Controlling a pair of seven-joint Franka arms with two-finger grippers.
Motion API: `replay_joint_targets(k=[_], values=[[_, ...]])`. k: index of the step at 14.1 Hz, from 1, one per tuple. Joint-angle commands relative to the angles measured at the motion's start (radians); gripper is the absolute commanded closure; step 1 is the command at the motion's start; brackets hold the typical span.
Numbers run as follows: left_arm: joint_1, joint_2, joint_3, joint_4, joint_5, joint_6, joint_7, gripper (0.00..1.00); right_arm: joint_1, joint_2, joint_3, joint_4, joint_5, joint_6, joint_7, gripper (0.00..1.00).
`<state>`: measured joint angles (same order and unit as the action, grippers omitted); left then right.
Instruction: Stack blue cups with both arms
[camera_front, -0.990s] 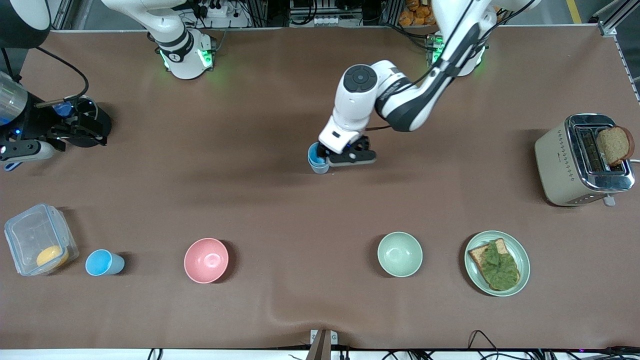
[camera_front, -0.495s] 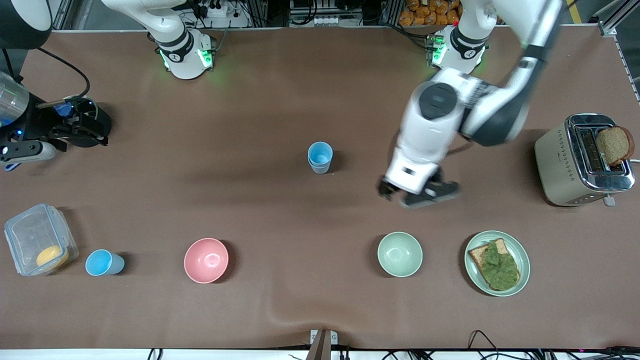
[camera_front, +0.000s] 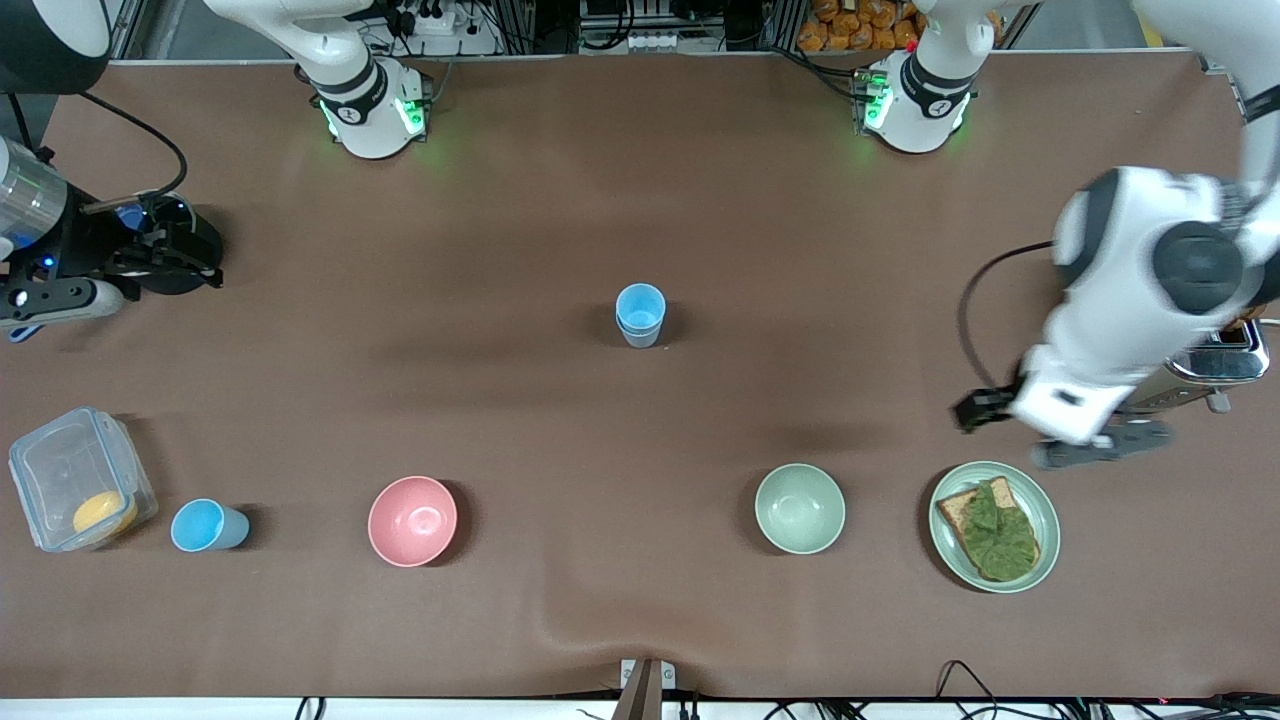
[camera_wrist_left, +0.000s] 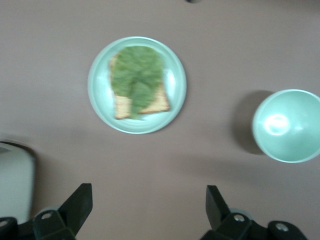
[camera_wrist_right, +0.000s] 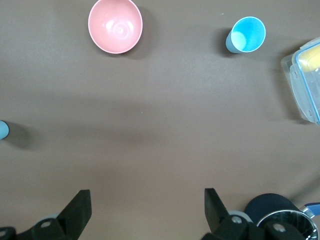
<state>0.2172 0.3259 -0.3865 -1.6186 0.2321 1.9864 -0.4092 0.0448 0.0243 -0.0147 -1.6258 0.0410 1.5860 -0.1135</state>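
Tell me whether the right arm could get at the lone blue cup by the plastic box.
Probably yes. The lone cup stands upright with a gap to the box and a wider one to the pink bowl. The right pincer is open, empty, and hangs at that end of the table with nothing between.

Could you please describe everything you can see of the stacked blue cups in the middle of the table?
The stacked blue cups are two light-blue, plastic-looking tumblers, one nested inside the other, with two rims showing. They stand upright and open-mouthed on the brown table, farther from the front camera than the pink bowl and pale green bowl. Nothing else touches them.
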Motion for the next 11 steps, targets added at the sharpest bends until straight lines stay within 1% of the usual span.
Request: replay_joint_targets(k=[1, 2, 3, 4, 6, 7, 9, 11], values=[[0.033, -0.024, -0.005, -0.007, -0.013, -0.044, 0.041, 0.00, -0.043, -0.003, 0.044, 0.017, -0.006, -0.018, -0.009, 0.00], [0.034, -0.031, 0.012, -0.009, -0.017, -0.044, 0.077, 0.00, -0.043, -0.003, 0.044, 0.017, -0.006, -0.017, -0.009, 0.00], [0.013, -0.065, 0.075, -0.012, -0.028, -0.067, 0.116, 0.00, -0.043, -0.001, 0.044, 0.017, -0.006, -0.018, -0.009, 0.00], [-0.036, -0.099, 0.147, -0.018, -0.072, -0.098, 0.157, 0.00, -0.043, -0.003, 0.044, 0.017, -0.006, -0.018, -0.009, 0.00], [-0.164, -0.187, 0.353, -0.046, -0.196, -0.155, 0.249, 0.00, -0.045, -0.001, 0.042, 0.015, -0.006, -0.018, -0.009, 0.00], [-0.200, -0.230, 0.417, -0.056, -0.245, -0.194, 0.310, 0.00, -0.046, 0.000, 0.041, 0.015, -0.006, -0.018, -0.009, 0.00], [-0.199, -0.274, 0.423, -0.055, -0.254, -0.291, 0.342, 0.00, -0.046, 0.000, 0.041, 0.015, -0.006, -0.017, -0.008, 0.00], [-0.202, -0.318, 0.402, -0.046, -0.252, -0.325, 0.337, 0.00, -0.045, -0.001, 0.041, 0.015, -0.006, -0.017, -0.003, 0.00]])
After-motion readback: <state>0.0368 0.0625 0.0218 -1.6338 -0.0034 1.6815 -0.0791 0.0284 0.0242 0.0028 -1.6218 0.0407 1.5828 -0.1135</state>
